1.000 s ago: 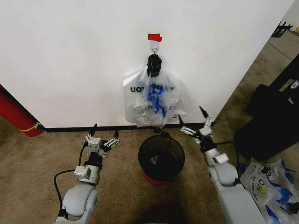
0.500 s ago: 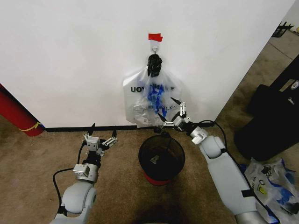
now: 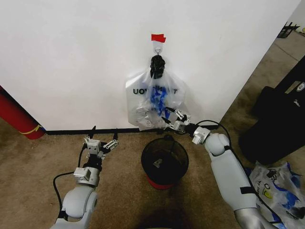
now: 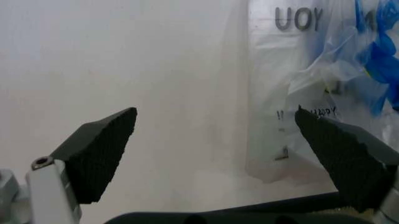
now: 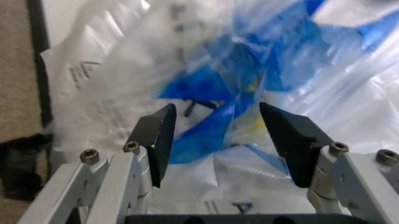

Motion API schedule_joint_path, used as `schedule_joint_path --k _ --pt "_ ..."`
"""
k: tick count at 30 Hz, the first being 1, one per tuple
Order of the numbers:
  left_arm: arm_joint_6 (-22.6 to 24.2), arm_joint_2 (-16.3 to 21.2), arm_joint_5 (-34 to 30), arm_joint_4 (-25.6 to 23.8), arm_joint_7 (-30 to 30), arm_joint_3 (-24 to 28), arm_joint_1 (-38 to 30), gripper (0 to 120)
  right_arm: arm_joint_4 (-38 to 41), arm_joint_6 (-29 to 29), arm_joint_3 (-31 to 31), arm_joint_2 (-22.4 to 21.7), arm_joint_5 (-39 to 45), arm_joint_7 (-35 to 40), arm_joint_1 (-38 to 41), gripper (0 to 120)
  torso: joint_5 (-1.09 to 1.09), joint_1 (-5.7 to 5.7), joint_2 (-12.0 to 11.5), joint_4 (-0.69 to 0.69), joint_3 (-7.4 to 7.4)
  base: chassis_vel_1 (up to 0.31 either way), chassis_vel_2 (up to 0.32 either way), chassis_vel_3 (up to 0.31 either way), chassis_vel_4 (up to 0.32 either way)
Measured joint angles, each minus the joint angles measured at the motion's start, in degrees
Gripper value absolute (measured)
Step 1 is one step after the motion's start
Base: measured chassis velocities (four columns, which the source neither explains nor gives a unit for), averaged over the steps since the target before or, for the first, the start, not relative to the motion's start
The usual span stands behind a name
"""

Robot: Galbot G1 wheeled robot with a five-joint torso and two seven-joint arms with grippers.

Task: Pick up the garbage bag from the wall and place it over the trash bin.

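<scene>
Right hand [image 3: 170, 119] has moved in, open, against the garbage bag [image 3: 155, 102] above the trash bin [image 3: 164, 160].

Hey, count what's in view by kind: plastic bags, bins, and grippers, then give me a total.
Plastic bag bundles: 2, one hanging on the wall hook, one on the floor
Trash bin: 1
Grippers: 2, left gripper, right gripper
Total: 5

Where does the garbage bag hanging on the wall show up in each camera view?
Head view: the garbage bag hangs from the hook at centre, above the trash bin, the open right gripper at its lower edge.
Left wrist view: far side, behind one finger.
Right wrist view: close up between the open fingers.
Shared landmark: its blue patches.
</scene>
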Motion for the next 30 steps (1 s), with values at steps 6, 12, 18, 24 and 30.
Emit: schedule_joint_path --k 6,12,18,24,30 --pt "0.0 -0.19 0.16 -0.3 0.0 0.0 0.24 100 -0.49 -1.91 -0.26 -0.03 0.97 3.57 -0.26 53 0.0 0.0 0.0 0.0 0.0 0.0 0.0 0.0 0.0" --pt "0.0 -0.15 0.23 -0.77 -0.01 -0.12 0.55 100 -1.36 -5.21 -0.79 -0.09 3.18 6.84 -0.36 38 0.0 0.0 0.0 0.0 0.0 0.0 0.0 0.0 0.0" --pt "0.05 0.0 0.28 -1.29 -0.01 -0.28 0.88 100 -0.39 -8.48 -2.77 -1.63 12.16 8.73 -1.57 16 0.01 0.0 0.0 0.0 0.0 0.0 0.0 0.0 0.0" --pt "0.16 0.16 0.34 -1.68 0.0 -0.19 0.97 100 2.74 -10.27 -5.58 -2.5 26.25 12.63 -3.88 0 0.0 0.0 0.0 0.0 0.0 0.0 0.0 0.0 0.0" --pt "0.22 0.63 0.34 -2.32 0.02 -0.07 1.06 100 10.53 -12.45 -8.71 -2.47 47.63 18.14 -8.44 0 -0.02 0.0 0.0 0.01 0.0 0.0 0.0 0.0 0.0"
